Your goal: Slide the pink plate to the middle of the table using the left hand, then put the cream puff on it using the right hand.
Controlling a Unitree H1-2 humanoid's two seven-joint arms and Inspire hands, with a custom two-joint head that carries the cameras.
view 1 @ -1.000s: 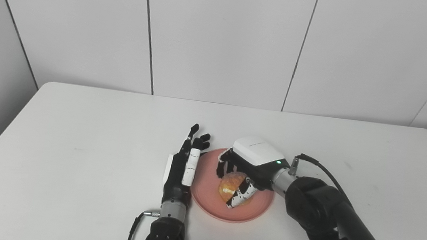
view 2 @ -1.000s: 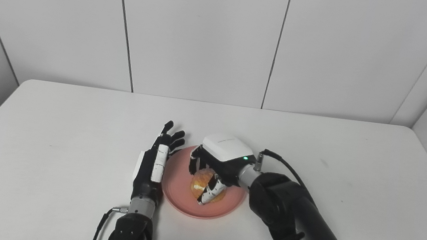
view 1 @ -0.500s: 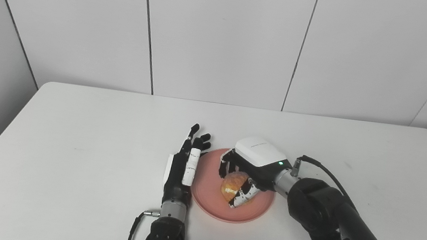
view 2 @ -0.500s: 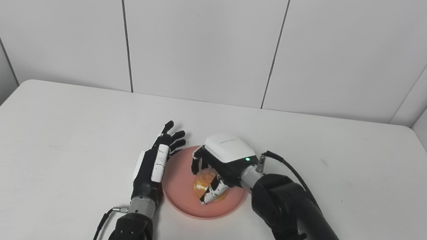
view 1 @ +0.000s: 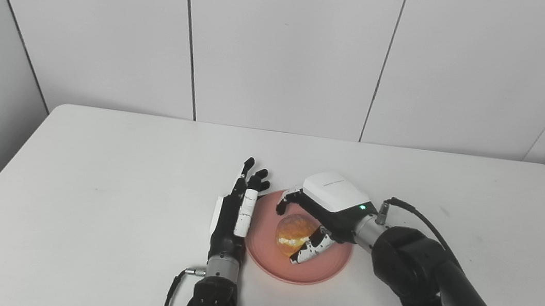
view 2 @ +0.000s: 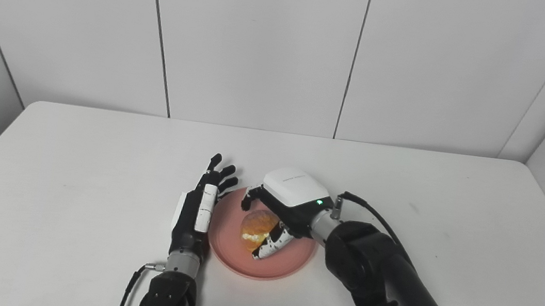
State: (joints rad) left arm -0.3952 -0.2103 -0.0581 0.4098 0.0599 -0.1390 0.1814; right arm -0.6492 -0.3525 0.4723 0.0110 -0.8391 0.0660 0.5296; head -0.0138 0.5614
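Observation:
A pink plate [view 1: 325,271] lies near the middle of the white table [view 1: 91,188]. A golden cream puff [view 1: 292,228] with white cream rests on the plate. My right hand [view 1: 325,206] hovers just over and to the right of the puff with its fingers spread apart, holding nothing. My left hand [view 1: 237,206] stands edge-on, fingers straight, against the plate's left rim. It also shows in the right eye view [view 2: 201,201].
Grey panelled walls stand behind the table's far edge. A cable [view 1: 415,217] runs from my right wrist. Bare tabletop lies to the left and right of the plate.
My right hand's fingers have opened off the cream puff and the hand has drawn slightly back to the right. The puff now rests on the plate. The left hand has not moved.

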